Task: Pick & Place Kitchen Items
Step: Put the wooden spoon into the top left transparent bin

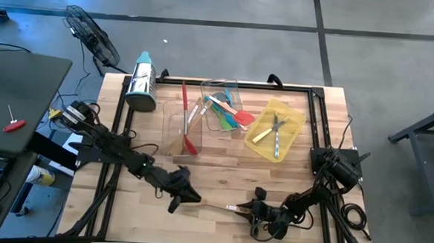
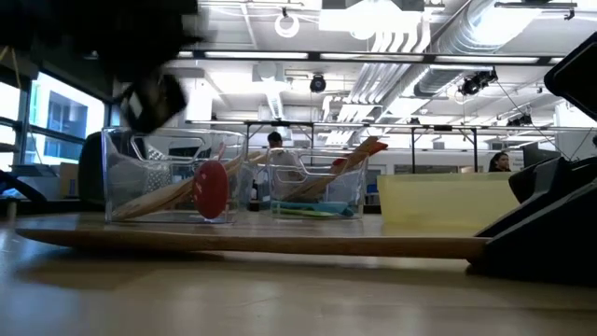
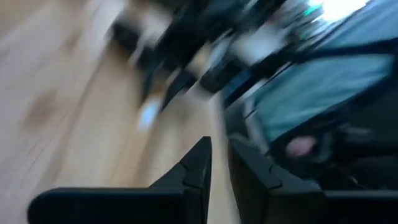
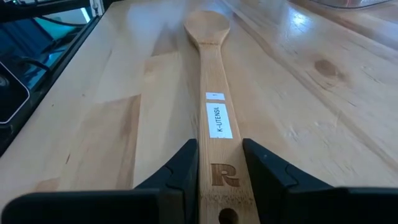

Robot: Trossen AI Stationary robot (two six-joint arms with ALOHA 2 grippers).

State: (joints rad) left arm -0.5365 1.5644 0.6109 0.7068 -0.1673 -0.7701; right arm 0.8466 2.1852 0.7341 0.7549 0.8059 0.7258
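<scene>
A: What does the spoon look like?
B: The wooden spoon [image 4: 214, 106] is pale, long-handled, with a white label and a burned-in R near a hole at the handle's end. It is held just above the table [image 1: 219, 218], near edge, centre.
A: Who holds it?
B: The right hand [image 4: 221, 186] pinches the handle end. The left hand [image 1: 187, 196] moves by the bowl end; it is slightly open.
A: Anything around?
B: Farther off, two clear trays [image 1: 219, 88], a yellow tray [image 1: 292, 114] and a grater [image 1: 141, 80], close together.
</scene>
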